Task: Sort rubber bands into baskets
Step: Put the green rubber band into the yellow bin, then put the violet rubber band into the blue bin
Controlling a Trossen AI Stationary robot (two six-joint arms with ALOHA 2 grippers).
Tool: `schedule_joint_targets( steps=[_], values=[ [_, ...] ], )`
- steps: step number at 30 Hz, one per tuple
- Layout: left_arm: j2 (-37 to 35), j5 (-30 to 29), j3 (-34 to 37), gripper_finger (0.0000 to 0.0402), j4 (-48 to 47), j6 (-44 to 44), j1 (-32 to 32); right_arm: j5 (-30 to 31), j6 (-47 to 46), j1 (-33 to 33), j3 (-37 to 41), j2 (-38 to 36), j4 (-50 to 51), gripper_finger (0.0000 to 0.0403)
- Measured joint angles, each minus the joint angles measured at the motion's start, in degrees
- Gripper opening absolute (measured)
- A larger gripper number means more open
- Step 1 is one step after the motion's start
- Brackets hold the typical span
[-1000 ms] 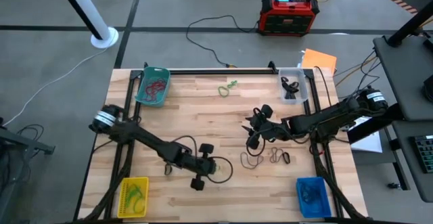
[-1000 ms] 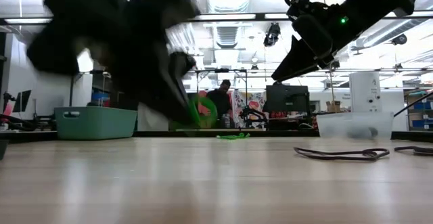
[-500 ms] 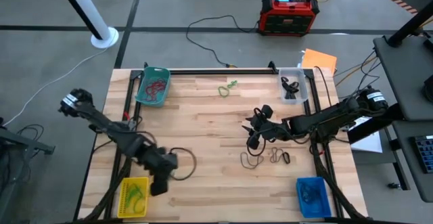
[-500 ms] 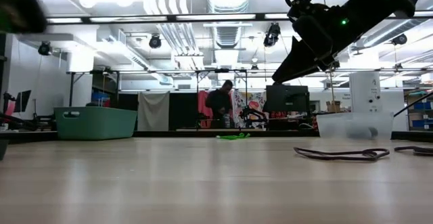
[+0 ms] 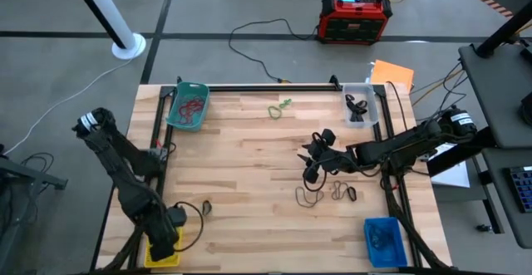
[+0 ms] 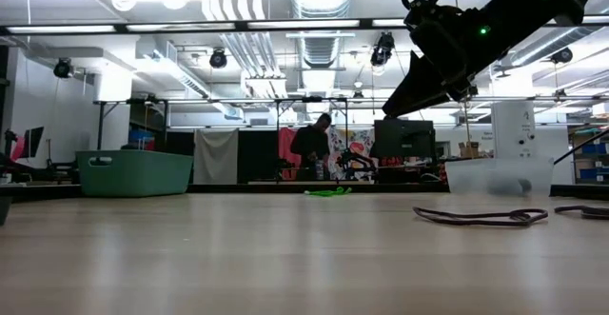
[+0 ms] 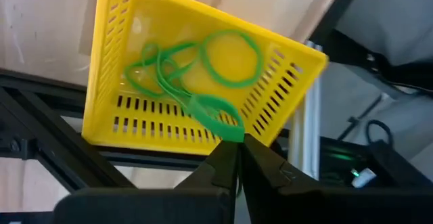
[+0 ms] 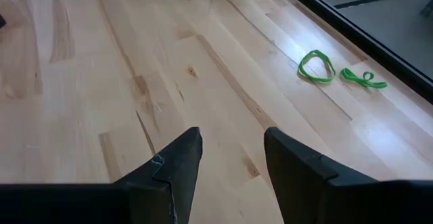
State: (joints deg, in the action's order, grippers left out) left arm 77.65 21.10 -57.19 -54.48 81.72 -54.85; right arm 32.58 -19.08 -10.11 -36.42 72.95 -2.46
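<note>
Left end effector (image 7: 237,158) has swung from mid-counter to above the yellow basket (image 7: 135,132) at near left, pinching a green band (image 7: 216,116); drop likely next. Right end effector (image 8: 230,156) hovers wide, mid-counter.

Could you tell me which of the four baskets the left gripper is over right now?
The yellow basket at the table's near left corner; the left gripper, shut on a green rubber band, is above it.

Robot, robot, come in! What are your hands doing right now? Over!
Left gripper shut on a green rubber band, over the yellow basket. Right gripper open, empty, above mid-table. Two green bands loose ahead. Nothing in the way.
</note>
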Motion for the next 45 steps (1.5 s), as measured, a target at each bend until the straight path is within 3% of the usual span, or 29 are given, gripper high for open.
schedule_joint_targets(
  steps=[15,21,27,32,37,40,43,45],
  values=[
    [8.17,0.14,0.02,0.0008,-0.17,-1.63,-0.27,-0.05,-0.01,0.00,0.00,0.00,-2.09,0.0180],
    [8.20,-0.59,0.02,0.0057,-1.11,-0.42,-0.27,-1.48,1.58,0.00,0.03,0.00,-3.58,0.0185],
    [8.20,-3.02,0.02,0.0118,-1.43,0.37,-0.29,-1.80,10.98,-0.23,0.04,-0.11,-16.27,0.0185],
    [8.20,-4.55,-0.36,0.0149,0.25,2.76,-0.35,-6.78,10.47,-0.44,0.04,-0.13,-15.23,0.0185],
    [8.20,-18.03,-4.21,0.0157,1.75,-1.77,-0.40,-7.52,7.85,-0.39,0.09,-0.02,-11.77,0.0182],
    [8.20,-32.17,-7.31,0.0157,0.16,-9.99,-0.46,-7.03,6.27,-0.35,0.11,-0.02,-11.34,0.0183],
    [8.20,-51.07,-8.93,0.0157,-0.10,-23.08,0.01,-6.82,5.03,-0.24,0.11,-0.02,-11.55,0.0180],
    [8.11,-58.01,-9.24,0.0155,0.21,-31.19,1.61,-5.77,3.07,0.00,0.11,-0.02,-11.44,0.0176]
  ],
)
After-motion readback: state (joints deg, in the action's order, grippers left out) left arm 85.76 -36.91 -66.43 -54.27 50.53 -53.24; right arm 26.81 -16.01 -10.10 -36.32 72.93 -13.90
